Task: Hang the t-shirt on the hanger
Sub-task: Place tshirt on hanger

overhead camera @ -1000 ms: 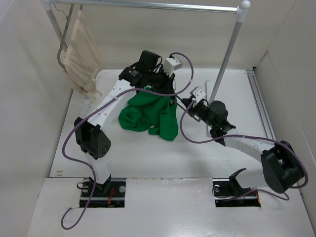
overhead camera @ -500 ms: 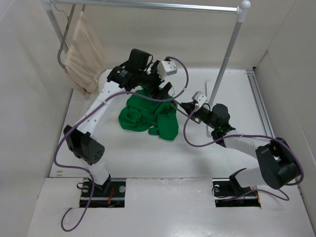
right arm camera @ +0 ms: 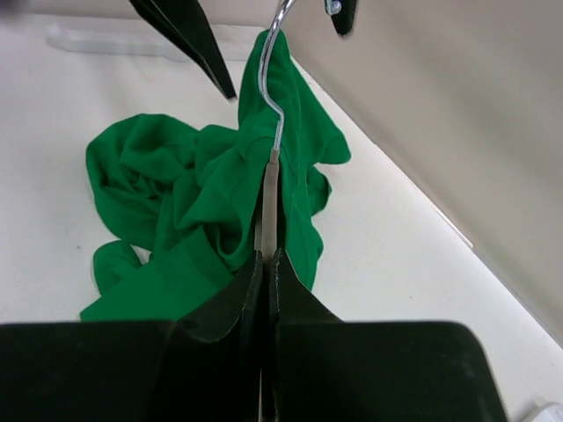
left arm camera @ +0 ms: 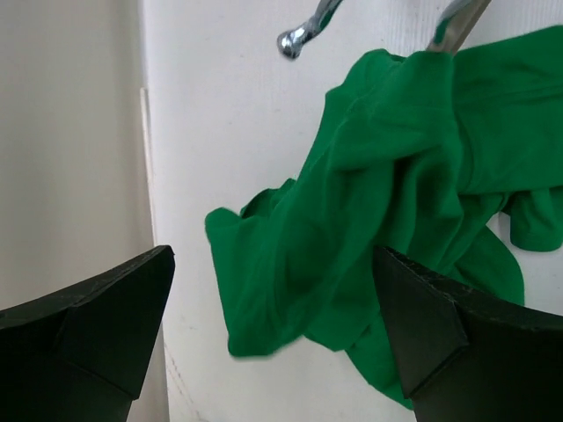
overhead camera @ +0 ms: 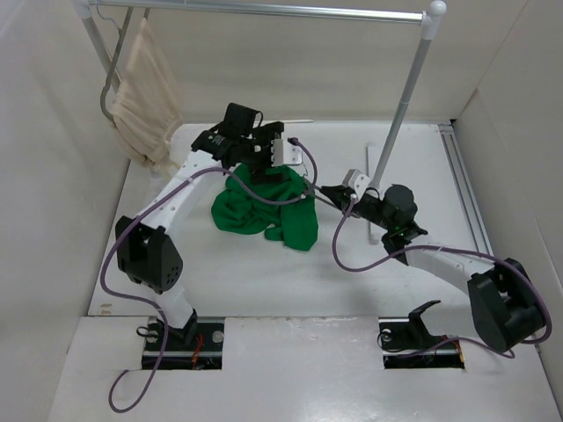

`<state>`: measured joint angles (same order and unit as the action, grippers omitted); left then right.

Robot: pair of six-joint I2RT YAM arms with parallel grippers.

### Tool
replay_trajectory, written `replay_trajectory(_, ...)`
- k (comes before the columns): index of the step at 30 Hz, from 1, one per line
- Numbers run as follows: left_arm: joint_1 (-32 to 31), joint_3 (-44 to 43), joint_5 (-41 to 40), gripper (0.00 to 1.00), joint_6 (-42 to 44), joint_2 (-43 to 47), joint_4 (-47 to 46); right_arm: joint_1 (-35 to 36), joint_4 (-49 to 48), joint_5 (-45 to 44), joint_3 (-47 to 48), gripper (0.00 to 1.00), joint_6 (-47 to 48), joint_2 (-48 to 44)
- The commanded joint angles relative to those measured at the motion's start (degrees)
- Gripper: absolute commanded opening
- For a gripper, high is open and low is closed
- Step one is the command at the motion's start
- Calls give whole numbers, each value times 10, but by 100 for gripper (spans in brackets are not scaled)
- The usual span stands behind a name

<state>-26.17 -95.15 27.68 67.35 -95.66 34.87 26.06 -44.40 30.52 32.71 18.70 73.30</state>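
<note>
right fingers [right arm camera: 227, 306] shut tight on one arm of the hanger [right arm camera: 267, 198], hook sticking out of the t-shirt [overhead camera: 264, 209]; shirt bunched on the worktop [overhead camera: 229, 272] mid-back; left fingers [left arm camera: 106, 308] wide apart, empty, just above the cloth

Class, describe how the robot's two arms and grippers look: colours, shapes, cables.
The left arm and right arm share white links and rounded black joint housings. A purple cable loops along each. The left gripper and right gripper have black, wedge-shaped fingers.
</note>
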Motion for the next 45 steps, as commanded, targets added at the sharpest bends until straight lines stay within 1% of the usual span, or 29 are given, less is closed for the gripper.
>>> replay_trajectory(1,-1,-10,53,94,77,-18,-7,-4,-5,50,3,0,16,-21)
replay_trajectory(3,-6,-24,53,94,91,-46,20,-4,0,57,10,0,22,-21)
replay_trajectory(5,-6,-31,47,92,128,-67,45,-4,0,62,10,0,22,-33)
replay_trajectory(7,-6,-31,47,79,148,-73,86,-9,0,62,10,0,22,-39)
replay_trajectory(9,-6,-36,47,55,156,-88,122,-9,6,62,15,0,22,-39)
replay_trajectory(10,-6,-44,52,24,151,-88,129,-14,12,62,21,0,22,-39)
replay_trajectory(11,-6,-49,52,5,141,-88,129,-15,22,62,21,0,22,-39)
replay_trajectory(12,-6,-57,52,0,97,-88,129,-15,29,62,29,0,22,-39)
replay_trajectory(14,1,-63,61,0,60,-88,124,-15,47,41,45,1,22,-39)
replay_trajectory(15,8,-68,69,0,37,-81,118,-15,74,30,51,9,22,-39)
replay_trajectory(16,8,-68,69,0,-22,-72,98,-15,97,16,72,19,28,-39)
replay_trajectory(17,21,-58,69,0,-55,-65,84,-20,121,3,84,30,28,-39)
replay_trajectory(18,21,-48,69,0,-88,-56,68,-20,172,-25,96,50,34,-39)
replay_trajectory(20,37,-1,55,0,-155,-24,12,-20,223,-62,129,68,40,-61)
replay_trajectory(21,37,17,50,0,-210,-11,-3,-20,243,-105,136,80,40,-70)
replay_trajectory(23,43,72,37,0,-255,28,-38,-14,295,-149,144,90,45,-109)
replay_trajectory(25,43,102,26,0,-308,51,-51,-1,335,-205,144,100,52,-139)
replay_trajectory(26,43,127,26,0,-331,71,-56,15,344,-215,144,100,57,-166)
replay_trajectory(29,37,160,14,0,-396,98,-79,58,374,-226,138,100,103,-191)
replay_trajectory(30,37,179,9,0,-410,114,-88,98,379,-226,127,100,124,-191)
replay_trajectory(31,24,186,-3,0,-420,121,-89,117,379,-226,120,100,124,-179)
replay_trajectory(32,17,193,-10,0,-429,127,-94,132,379,-199,114,100,124,-164)
replay_trajectory(33,10,205,-20,0,-444,137,-94,156,379,-179,114,100,129,-124)
replay_trajectory(35,-13,217,-55,0,-458,146,-100,173,379,-140,114,100,129,-74)
replay_trajectory(37,-30,225,-74,0,-464,154,-100,184,354,-126,120,100,122,4)
replay_trajectory(39,-43,231,-93,0,-470,160,-105,184,311,-102,120,100,114,49)
replay_trajectory(40,-49,231,-98,0,-477,166,-105,184,292,-102,120,100,105,81)
replay_trajectory(43,-56,236,-131,0,-483,173,-110,184,208,-124,93,100,66,121)
replay_trajectory(45,-56,236,-131,0,-483,178,-111,184,185,-152,80,98,36,143)
